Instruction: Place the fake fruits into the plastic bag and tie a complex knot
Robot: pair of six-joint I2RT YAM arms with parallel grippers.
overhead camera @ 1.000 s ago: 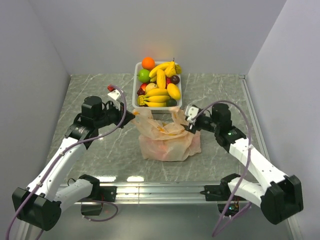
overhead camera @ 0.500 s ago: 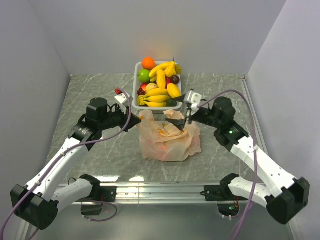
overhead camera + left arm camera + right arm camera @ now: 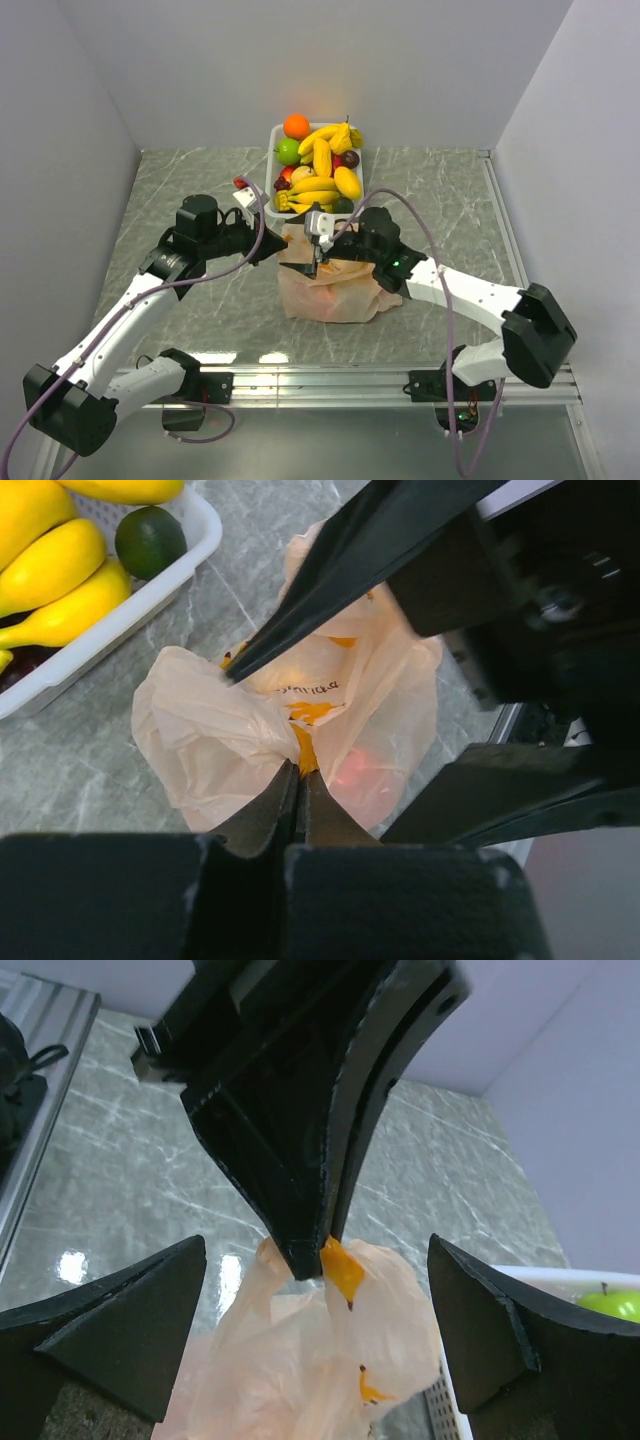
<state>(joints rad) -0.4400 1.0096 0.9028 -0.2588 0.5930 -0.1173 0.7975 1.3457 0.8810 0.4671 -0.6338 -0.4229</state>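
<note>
The tabletop (image 3: 180,200) is grey-green marbled stone, closed in by plain pale walls (image 3: 90,100) on the left, right and far sides. A metal rail (image 3: 320,378) runs along its near edge. A white tray (image 3: 271,185) sits at the far middle, heaped with fruits (image 3: 322,172): yellow bananas, an orange at the far corner, a green one beside it and some dark ones.

The bag (image 3: 335,298) lies just in front of the tray, at the centre of the tabletop.

The left gripper (image 3: 298,778) is closed tight on a fold at the bag's far-left edge, with a strip of orange print pinched between its tips. The right gripper (image 3: 318,1310) is spread wide over the bag and holds nothing. The left gripper's tips and the pinched fold lie between its fingers. In the left wrist view one of its fingers reaches the crest of a crumpled fold; whether it touches cannot be told.

From above, the right arm covers the bag's far-right part, and the right gripper's fingertips stand out dark against the plastic. A reddish shape glows through the bag's wall, but what it is cannot be made out. Both wrist views cut the tray off at a corner.

The bag's pinched fold rises toward the far left, at the left gripper, while its bulk slumps toward the near edge. The near bananas lie with their long axes across the tray, left to right.
</note>
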